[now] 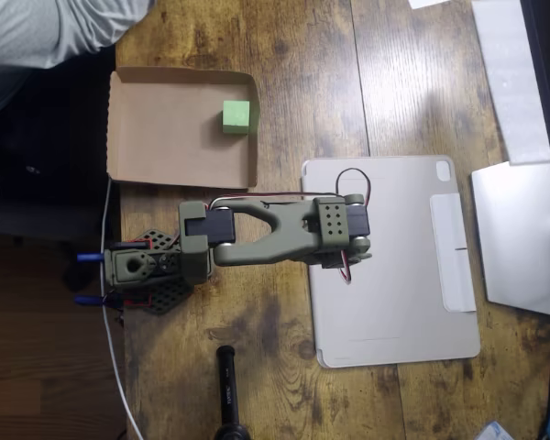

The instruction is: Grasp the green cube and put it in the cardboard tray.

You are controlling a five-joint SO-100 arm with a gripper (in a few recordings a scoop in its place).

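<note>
A: Is any writing readable?
B: None is made out; a dark wooden table [302, 73] is seen, with a grey tablet cover [394, 275] on it.
A: And the cube [236, 116]?
B: Light green, matte; it is set inside the tray [165, 128], near the right wall.
A: The jaws?
B: Hidden under the arm [275, 234]; their state cannot be told.

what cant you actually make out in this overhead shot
- The tool: its fingers are folded under the olive arm, so open or shut cannot be told.
- The cardboard tray: its underside is hidden.
- The green cube in the tray: some faces below its top are hidden.
</note>
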